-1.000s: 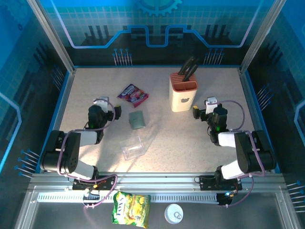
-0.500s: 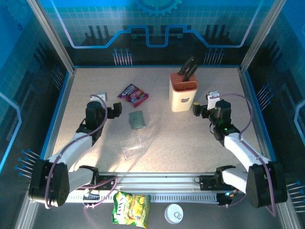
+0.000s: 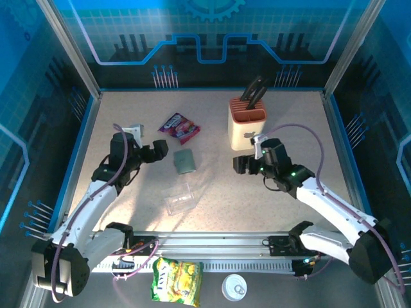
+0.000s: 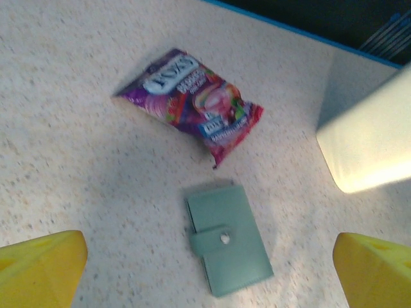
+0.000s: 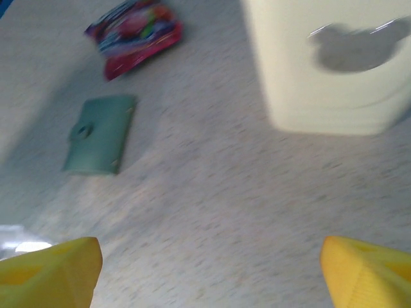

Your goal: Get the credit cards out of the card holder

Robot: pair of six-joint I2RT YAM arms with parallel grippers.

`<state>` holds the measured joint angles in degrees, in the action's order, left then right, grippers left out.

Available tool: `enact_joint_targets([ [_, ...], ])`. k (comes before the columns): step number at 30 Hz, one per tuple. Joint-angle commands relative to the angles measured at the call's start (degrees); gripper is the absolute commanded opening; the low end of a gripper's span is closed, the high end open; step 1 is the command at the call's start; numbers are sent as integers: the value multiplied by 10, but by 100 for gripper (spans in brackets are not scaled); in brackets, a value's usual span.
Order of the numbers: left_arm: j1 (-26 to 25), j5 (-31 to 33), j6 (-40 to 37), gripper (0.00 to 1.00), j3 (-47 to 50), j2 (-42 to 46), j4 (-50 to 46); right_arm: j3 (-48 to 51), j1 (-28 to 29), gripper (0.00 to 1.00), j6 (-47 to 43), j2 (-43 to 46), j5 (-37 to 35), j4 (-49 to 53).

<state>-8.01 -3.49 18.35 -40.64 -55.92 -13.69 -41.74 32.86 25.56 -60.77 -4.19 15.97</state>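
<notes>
right arm (image 3: 321, 196) swung left twd the shut card holder (image 3: 185, 160), left arm (image 3: 96, 192) stretched out too. both jaws wide, empty.

The table (image 4: 77, 141) has a matt, finely speckled, stone-like top. The card holder (image 4: 228, 247) looks like smooth matt leather with a small shiny snap (image 4: 224, 238), while the snack packet (image 4: 192, 106) is glossy, crinkled film. The knife block (image 5: 327, 70) is smooth pale plastic, and the box (image 3: 179, 199) is clear glossy plastic.

The top camera looks steeply down on the whole table (image 3: 225, 186) from high behind its near edge. The 2 wrist cameras, nearer and angled down, share the card holder (image 4: 228, 247) and snack packet (image 4: 191, 106).
</notes>
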Motion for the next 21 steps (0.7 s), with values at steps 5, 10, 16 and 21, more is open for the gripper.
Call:
enact_joint_targets([
  [5, 92, -128, 12, 99, -75, -38, -112, -65, 104, 82, 89, -73, 11, 75],
  [10, 125, -145, -24, 99, -134, -90, -158, -116, 168, 74, 104, -137, -11, 99],
  [16, 134, -112, -61, 99, -152, -109, -151, -156, 222, 62, 125, -206, -20, 96],
  [21, 147, -81, -19, 99, -109, -98, -135, -218, 247, 54, 129, -280, -7, 114],
])
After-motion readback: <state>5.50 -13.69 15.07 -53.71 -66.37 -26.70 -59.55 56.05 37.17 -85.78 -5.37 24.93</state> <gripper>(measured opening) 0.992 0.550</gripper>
